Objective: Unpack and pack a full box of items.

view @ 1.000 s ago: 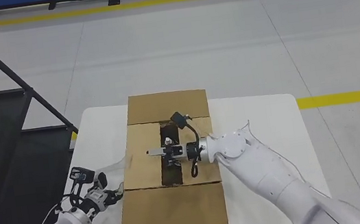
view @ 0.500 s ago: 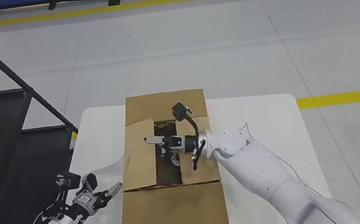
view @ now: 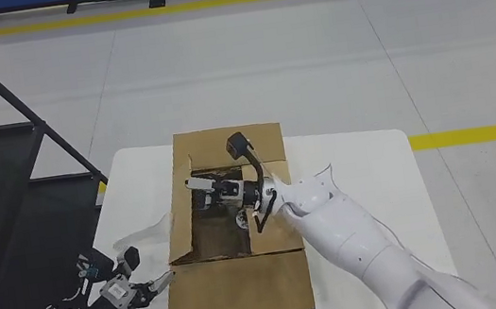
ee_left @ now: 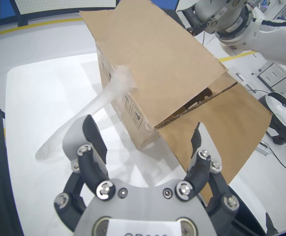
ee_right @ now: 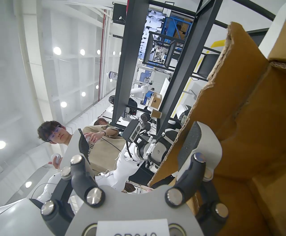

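Note:
A brown cardboard box (view: 238, 289) stands mid-table with its near and far flaps folded outward. My right gripper (view: 197, 183) is open at the raised left flap (view: 184, 223); in the right wrist view one finger (ee_right: 194, 138) lies against the flap (ee_right: 234, 107). The dark inside (view: 216, 231) holds dim items I cannot identify. My left gripper (view: 142, 286) is open and holds nothing, low off the box's near-left corner (ee_left: 145, 134). A clear tape strip (ee_left: 100, 100) hangs from the box's side wall toward it.
The white table (view: 375, 175) has free room to the right of the box and a narrower band on its left. A black metal frame (view: 5, 189) stands just off the table's left edge.
My right gripper has swung toward the left side of the box and lifted the left flap from flat to raised. My left arm has pulled back toward the table's near-left corner.

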Available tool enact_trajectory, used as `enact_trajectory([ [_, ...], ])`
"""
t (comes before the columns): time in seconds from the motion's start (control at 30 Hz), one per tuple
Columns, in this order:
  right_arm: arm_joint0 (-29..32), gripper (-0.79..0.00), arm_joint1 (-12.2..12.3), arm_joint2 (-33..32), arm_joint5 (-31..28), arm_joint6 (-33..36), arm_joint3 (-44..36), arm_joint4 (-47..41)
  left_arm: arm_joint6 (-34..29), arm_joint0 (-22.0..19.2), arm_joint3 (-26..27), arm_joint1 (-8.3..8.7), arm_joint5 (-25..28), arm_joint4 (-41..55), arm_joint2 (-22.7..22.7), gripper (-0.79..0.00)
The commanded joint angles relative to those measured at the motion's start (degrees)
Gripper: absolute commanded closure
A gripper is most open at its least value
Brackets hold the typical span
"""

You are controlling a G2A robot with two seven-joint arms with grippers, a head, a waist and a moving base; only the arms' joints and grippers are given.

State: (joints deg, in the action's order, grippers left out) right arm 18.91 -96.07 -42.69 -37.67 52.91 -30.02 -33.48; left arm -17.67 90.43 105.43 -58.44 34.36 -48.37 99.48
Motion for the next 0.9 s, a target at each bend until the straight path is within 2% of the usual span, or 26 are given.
enact_trajectory([
  [0.0,0.0,-0.785,-0.5,0.0,-0.4,-0.1,0.1,-0.7,0.5,-0.8,0.6,-0.2,-2.4,-1.5,-2.0,-0.785],
  [0.17,-0.3,-0.785,-1.8,0.0,-1.5,-0.2,0.9,-1.7,0.8,-2.7,0.4,-0.57,-5.5,-1.1,-5.1,-0.785],
  [0.3,-0.3,-0.785,-2.8,0.2,-1.3,0.9,1.4,-2.5,0.8,-3.6,0.0,-0.67,-6.6,-0.5,-5.9,-0.785],
  [0.6,-0.6,-0.785,-4.2,-0.6,-2.2,6.2,3.0,-5.2,1.5,-3.4,-0.6,-0.7,-8.1,2.9,-4.0,-0.785],
  [0.87,-1.0,-0.785,-3.8,-2.7,-3.7,9.2,4.5,-5.6,2.1,-2.6,-1.2,-0.58,-8.9,4.4,-1.2,-0.785],
])
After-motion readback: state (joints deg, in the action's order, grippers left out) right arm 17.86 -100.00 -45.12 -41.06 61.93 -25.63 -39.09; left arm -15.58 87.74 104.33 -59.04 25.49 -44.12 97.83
